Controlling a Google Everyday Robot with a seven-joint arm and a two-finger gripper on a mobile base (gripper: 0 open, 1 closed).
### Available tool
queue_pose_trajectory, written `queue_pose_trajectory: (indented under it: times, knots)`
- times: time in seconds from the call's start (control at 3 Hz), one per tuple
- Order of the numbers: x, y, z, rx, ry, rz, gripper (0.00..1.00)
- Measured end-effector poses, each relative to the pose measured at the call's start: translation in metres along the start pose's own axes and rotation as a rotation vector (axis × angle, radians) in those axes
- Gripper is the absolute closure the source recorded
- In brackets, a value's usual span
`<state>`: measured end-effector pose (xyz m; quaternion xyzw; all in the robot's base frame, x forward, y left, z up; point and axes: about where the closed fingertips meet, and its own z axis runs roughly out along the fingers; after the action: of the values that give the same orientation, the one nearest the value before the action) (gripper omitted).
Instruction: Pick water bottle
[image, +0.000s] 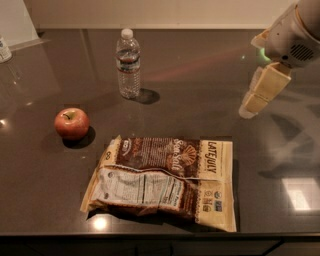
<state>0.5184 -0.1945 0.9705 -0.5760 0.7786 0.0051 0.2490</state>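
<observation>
The water bottle (128, 63) is small, clear and ribbed, with a white cap and a narrow dark label band. It stands upright at the back left of the dark table (200, 75). My gripper (248, 107) hangs above the table at the right, well to the right of the bottle and apart from it. It holds nothing that I can see.
A red apple (72, 123) sits left of centre, in front of the bottle. A brown and cream snack bag (162, 181) lies flat near the front edge. A small white-labelled container (4, 49) shows at the far left edge.
</observation>
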Motion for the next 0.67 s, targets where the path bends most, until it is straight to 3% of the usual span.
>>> queue_pose_trajectory:
  times: [0.67]
  knots:
    - [-0.046, -0.052, 0.056, 0.008, -0.166, 0.024, 0.0]
